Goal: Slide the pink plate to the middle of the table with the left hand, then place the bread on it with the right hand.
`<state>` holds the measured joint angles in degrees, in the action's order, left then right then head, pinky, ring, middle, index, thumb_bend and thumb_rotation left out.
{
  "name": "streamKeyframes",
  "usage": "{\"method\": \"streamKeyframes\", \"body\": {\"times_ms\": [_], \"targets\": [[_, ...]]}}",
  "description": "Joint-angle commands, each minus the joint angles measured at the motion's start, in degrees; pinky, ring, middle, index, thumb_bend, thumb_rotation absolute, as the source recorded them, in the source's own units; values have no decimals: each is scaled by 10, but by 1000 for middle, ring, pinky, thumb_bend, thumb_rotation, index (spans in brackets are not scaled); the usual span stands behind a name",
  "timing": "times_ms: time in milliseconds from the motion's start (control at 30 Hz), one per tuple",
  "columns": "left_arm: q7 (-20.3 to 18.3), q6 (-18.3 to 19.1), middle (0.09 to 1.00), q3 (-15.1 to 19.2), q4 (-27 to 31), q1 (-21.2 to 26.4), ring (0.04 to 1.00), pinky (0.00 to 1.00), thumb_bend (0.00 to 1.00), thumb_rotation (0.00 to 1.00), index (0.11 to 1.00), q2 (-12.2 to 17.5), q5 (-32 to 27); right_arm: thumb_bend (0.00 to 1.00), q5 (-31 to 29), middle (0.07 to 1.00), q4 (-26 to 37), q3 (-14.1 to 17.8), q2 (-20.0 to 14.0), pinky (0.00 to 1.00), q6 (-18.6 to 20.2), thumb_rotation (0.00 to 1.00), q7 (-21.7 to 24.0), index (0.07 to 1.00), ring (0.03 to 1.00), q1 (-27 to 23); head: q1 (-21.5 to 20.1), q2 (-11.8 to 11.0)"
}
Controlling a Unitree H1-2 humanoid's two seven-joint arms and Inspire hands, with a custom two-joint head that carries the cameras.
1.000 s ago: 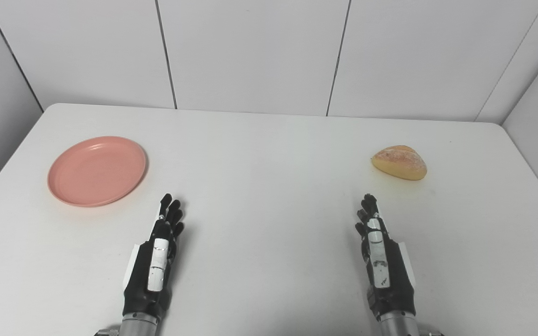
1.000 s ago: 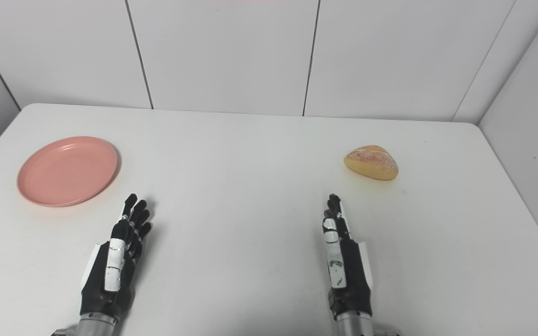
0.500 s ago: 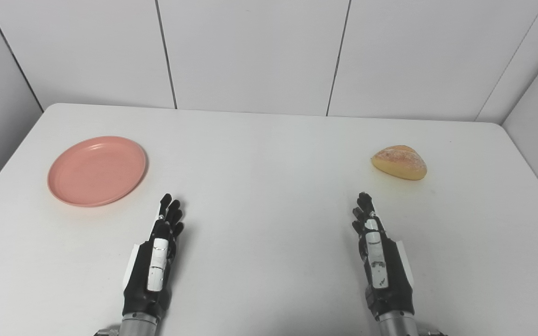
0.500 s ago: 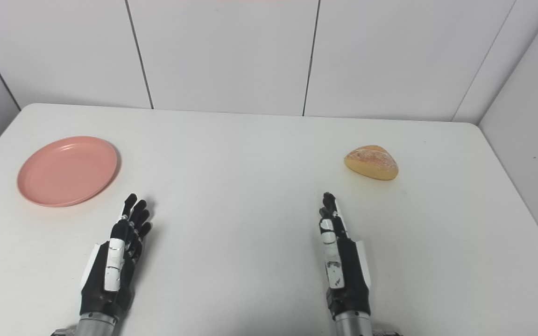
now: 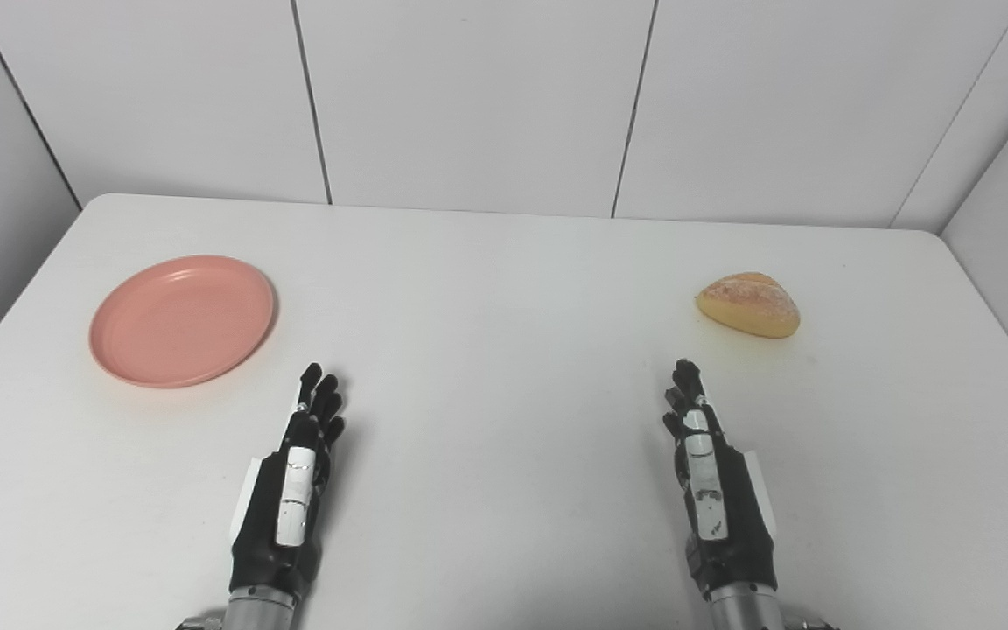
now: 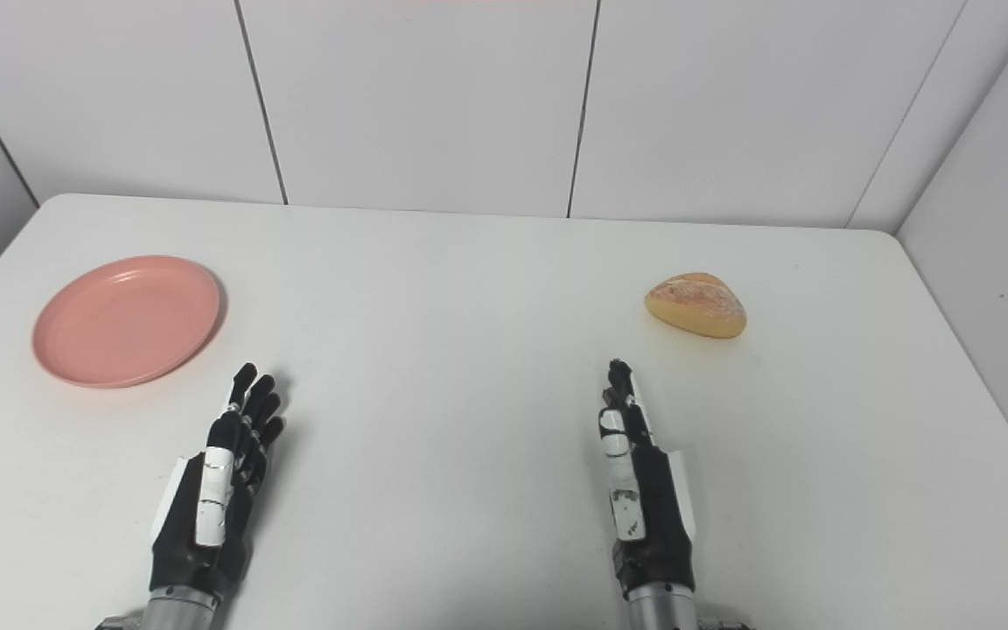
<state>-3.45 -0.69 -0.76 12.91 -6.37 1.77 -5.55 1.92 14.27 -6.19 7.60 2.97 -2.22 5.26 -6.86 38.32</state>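
My left hand point(image 5: 287, 490) lies low over the table point(image 5: 504, 289), fingers stretched forward and a little apart, holding nothing; I judge it is waiting there because the first step, sliding, has not yet begun; the plate point(image 5: 182, 320) sits ahead of it and off to its outer side, near but not touching, flat on the table and still well out from the middle; its far rim lies close to the table's left edge, so I would push it inward, away from that edge; between my two hands, and ahead of them, the white surface is bare, which gives the plate open room to travel; my right hand point(image 5: 714, 490) rests likewise, fingers straight and close together, edge-on to the camera, gripping nothing; the bread point(image 5: 748, 304) lies ahead of it and slightly to its outer side, apart from the fingertips, upright on its flat base; beyond it the table's right edge is near, so I judge a lift inward is the safer way.
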Motion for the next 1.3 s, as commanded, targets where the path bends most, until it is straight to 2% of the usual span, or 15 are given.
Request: {"method": "streamKeyframes", "body": {"times_ms": [0, 200, 400, 733, 1267], "targets": [[-6, -7, 1000, 0, 14, 10, 1000, 1000, 753, 987, 1000, 4, -2, 736, -7, 990, 21, 2, 7, 1000, 15, 1000, -1, 970, 994, -6, 1, -1], [-5, -11, 1000, 0, 10, 10, 1000, 1000, 758, 982, 1000, 4, 0, 740, -4, 993, 28, 1, 6, 1000, 32, 1000, 0, 970, 997, -6, 1, -1], [-4, -12, 1000, -1, 10, 10, 1000, 1000, 763, 980, 1000, 3, 1, 739, -5, 992, 24, 1, 3, 1000, 27, 1000, 1, 970, 996, -7, 5, -7], [16, -67, 1000, -23, -45, 14, 1000, 1000, 752, 977, 1000, -29, 45, 747, -45, 993, -19, 26, -27, 1000, -13, 1000, 21, 975, 995, -4, 85, -72], [46, -127, 1000, -43, -116, 23, 1000, 1000, 718, 999, 1000, -58, 85, 721, -83, 1000, -89, 48, -58, 1000, -70, 1000, 46, 987, 1000, -9, 144, -148]]}}
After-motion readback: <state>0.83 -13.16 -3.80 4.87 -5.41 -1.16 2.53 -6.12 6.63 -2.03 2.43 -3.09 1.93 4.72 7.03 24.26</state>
